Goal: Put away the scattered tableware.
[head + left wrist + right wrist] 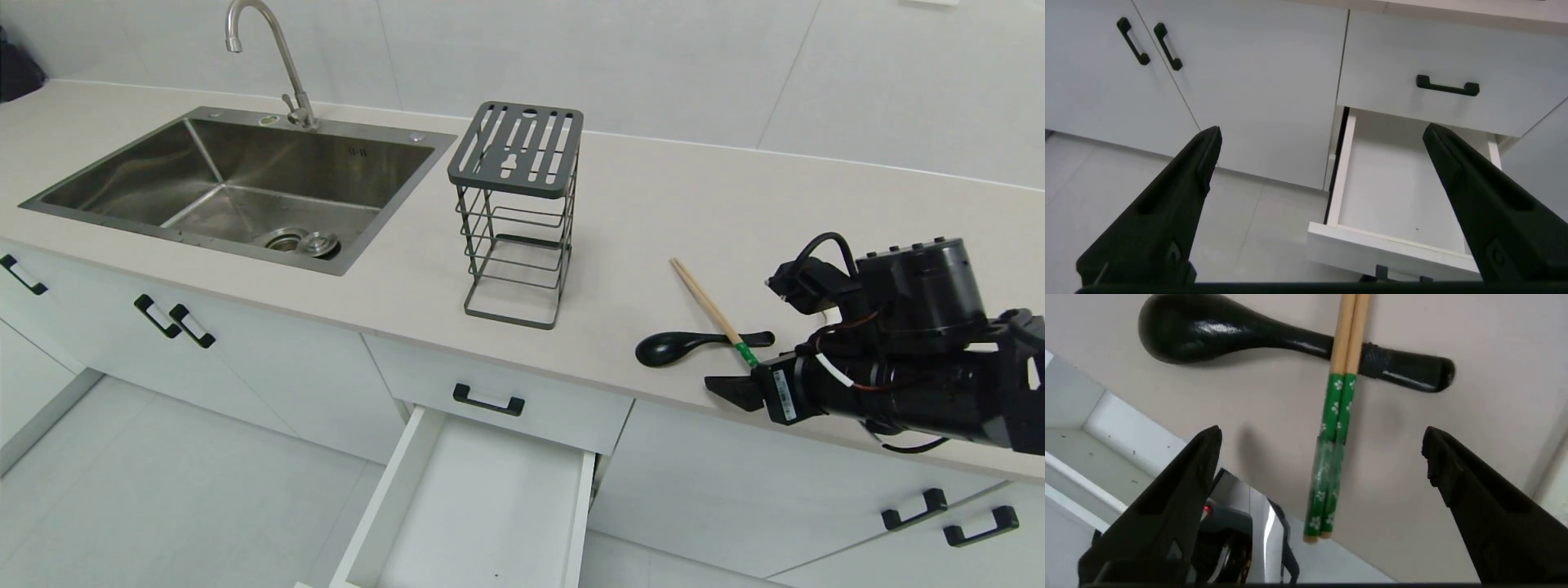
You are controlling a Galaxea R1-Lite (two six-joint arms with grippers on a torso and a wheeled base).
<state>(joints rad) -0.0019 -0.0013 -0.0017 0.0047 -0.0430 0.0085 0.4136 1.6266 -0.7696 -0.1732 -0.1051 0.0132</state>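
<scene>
Right wrist view: right pincer [1319, 449] spread above wooden chopsticks [1341, 392], which lie across handle of glossy black spoon [1249, 333]. Chopstick ends green, flower-patterned; far ends cut off by frame.
Head view: both items on worktop [653, 204] near front edge, right of wire rack [516, 212].
Left wrist view: left pincer [1323, 135] spread over open white drawer [1396, 196].
</scene>
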